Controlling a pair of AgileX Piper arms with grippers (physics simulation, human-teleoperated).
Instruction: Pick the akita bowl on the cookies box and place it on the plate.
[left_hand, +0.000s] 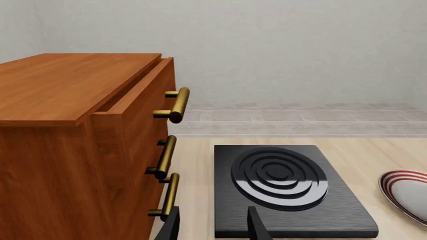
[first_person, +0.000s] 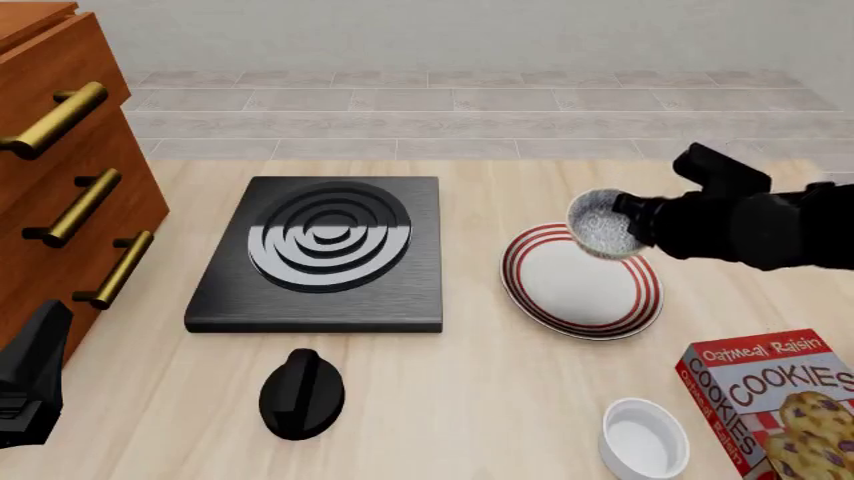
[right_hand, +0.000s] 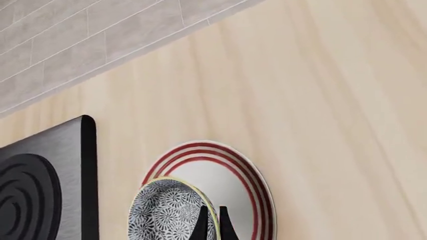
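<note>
The akita bowl (first_person: 603, 224), speckled grey with a pale rim, hangs tilted above the far edge of the plate (first_person: 581, 285). My right gripper (first_person: 635, 222) is shut on its rim. In the right wrist view the fingers pinch the bowl (right_hand: 167, 210) over the red-ringed plate (right_hand: 233, 170). The red cookies box (first_person: 781, 400) lies at the near right with nothing on it. My left gripper (left_hand: 213, 227) is open and holds nothing, low beside the cabinet at the near left.
A black stove plate (first_person: 327, 250) sits in the middle, with a black knob (first_person: 302, 393) in front of it. A wooden drawer cabinet (first_person: 54, 200) with brass handles fills the left. A plain white bowl (first_person: 645, 438) stands beside the cookies box.
</note>
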